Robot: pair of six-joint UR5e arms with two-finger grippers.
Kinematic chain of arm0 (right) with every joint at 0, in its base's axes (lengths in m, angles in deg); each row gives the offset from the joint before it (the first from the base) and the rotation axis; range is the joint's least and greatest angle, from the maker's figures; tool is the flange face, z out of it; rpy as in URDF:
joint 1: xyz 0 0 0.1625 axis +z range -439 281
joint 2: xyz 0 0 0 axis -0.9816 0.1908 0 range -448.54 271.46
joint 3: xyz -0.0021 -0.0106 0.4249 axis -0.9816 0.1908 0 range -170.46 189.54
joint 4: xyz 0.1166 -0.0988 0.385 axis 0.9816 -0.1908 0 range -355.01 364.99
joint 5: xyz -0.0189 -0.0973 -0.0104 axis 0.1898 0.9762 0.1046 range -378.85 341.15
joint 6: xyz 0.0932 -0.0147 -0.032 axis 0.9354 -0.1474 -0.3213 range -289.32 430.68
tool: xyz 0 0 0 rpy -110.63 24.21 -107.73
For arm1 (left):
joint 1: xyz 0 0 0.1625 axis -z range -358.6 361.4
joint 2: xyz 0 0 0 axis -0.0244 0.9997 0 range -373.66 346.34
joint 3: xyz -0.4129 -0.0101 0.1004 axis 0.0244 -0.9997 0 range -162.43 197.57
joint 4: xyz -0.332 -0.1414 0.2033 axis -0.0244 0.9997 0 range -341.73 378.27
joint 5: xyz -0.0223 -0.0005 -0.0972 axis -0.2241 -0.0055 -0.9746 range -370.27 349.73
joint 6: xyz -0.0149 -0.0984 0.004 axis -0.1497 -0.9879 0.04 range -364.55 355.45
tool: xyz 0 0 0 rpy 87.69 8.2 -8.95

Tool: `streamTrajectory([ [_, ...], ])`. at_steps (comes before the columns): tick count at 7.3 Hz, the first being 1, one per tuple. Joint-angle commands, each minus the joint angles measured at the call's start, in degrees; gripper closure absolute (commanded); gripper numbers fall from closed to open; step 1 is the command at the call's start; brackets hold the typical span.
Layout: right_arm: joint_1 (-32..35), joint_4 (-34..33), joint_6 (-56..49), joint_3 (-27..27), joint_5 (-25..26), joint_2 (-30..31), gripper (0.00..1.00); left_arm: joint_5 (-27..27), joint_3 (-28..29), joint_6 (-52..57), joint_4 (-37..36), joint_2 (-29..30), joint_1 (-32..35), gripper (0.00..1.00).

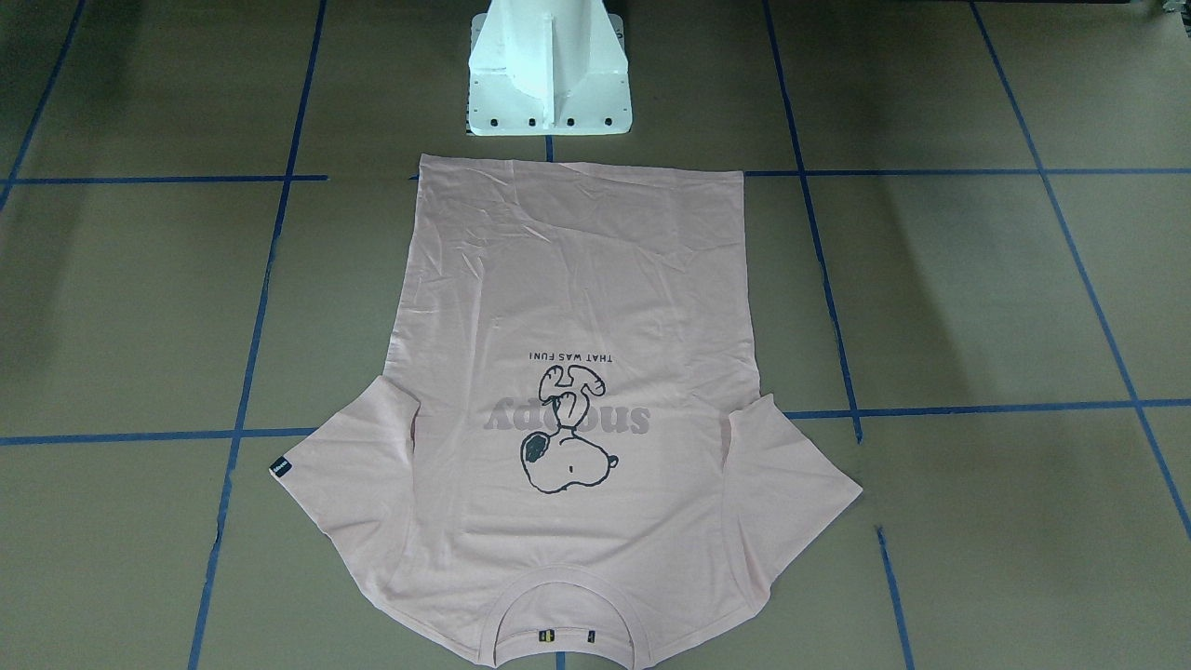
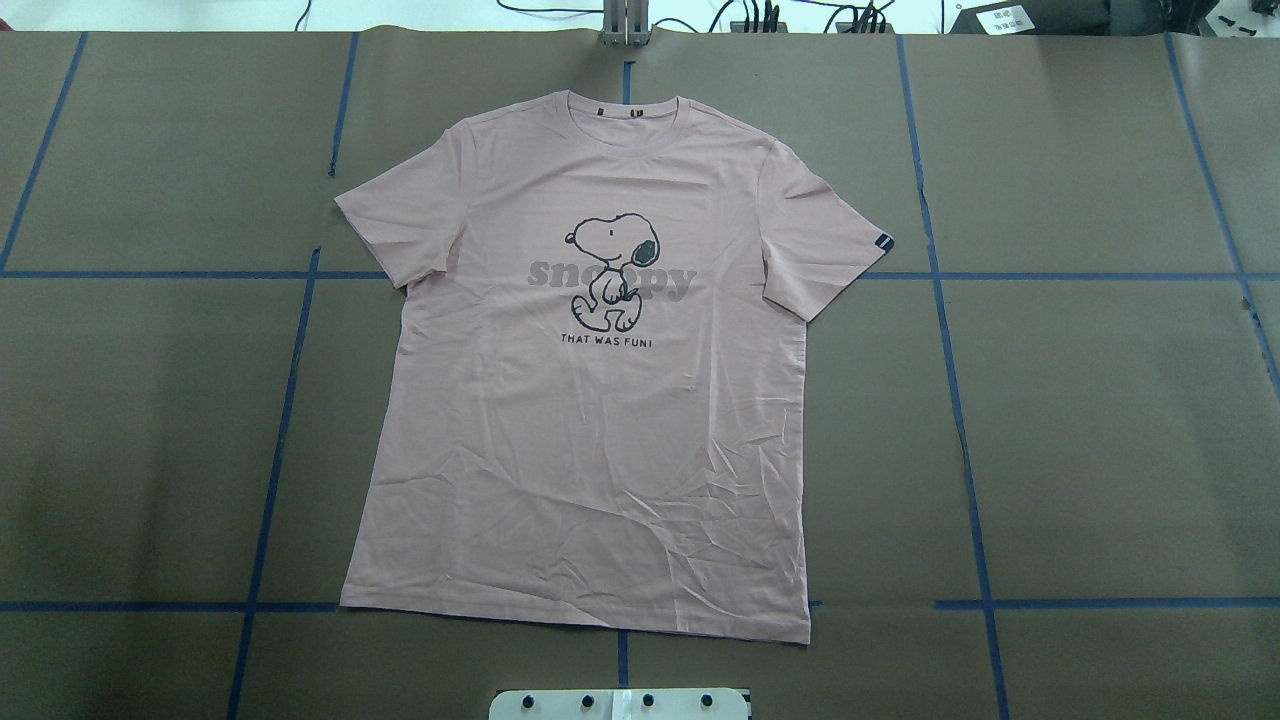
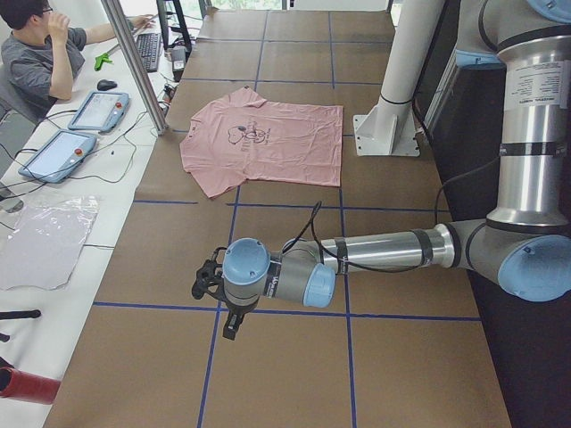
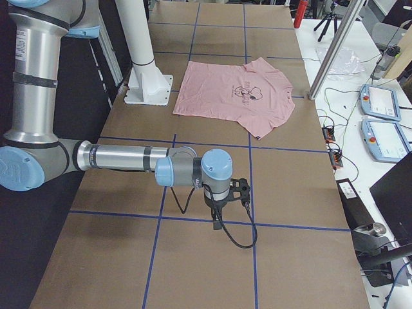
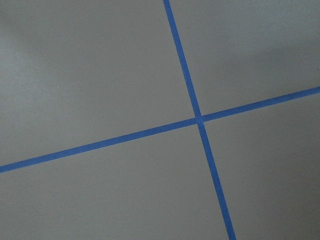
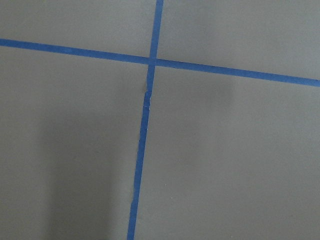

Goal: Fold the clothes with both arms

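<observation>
The pale pink T-shirt (image 2: 600,450) lies flat and spread out, print up, in the middle of the table, collar away from the robot's base. It also shows in the front-facing view (image 1: 577,279), the left side view (image 3: 285,147) and the right side view (image 4: 219,96). My left gripper (image 3: 207,281) hangs over bare table far off the shirt, near the table's left end. My right gripper (image 4: 241,192) hangs likewise near the right end. Both are open. Both wrist views show only table.
The brown table (image 2: 1100,400) is marked with blue tape lines (image 2: 960,430). The white pedestal base (image 1: 549,70) stands just behind the shirt's hem. An operator (image 3: 40,53) sits at a side bench with tablets (image 3: 55,153). A metal post (image 3: 134,62) stands at the table's far edge.
</observation>
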Motion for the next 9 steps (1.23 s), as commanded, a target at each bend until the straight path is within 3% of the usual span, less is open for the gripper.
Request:
streamTrajectory([
  [1, 0.00, 0.03, 0.00, 0.00, -0.09, -0.09, 0.00, 0.00, 0.00, 0.14, -0.04, -0.05, 0.00, 0.00],
  [5, -0.87, -0.05, 0.09, -0.18, -6.40, -0.18, 0.00, 0.26, 0.00, 0.23, 0.05, 0.04, 0.00, 0.00],
  [8, -2.02, 1.25, 0.44, -0.26, -6.77, -8.67, 0.00, -0.26, -0.53, -0.12, 2.05, 0.82, -0.26, 0.00],
  [9, -2.02, 3.53, 0.35, 0.00, -6.59, -10.70, 0.00, -0.18, -0.53, -0.47, 6.50, 1.44, -0.26, 0.00],
])
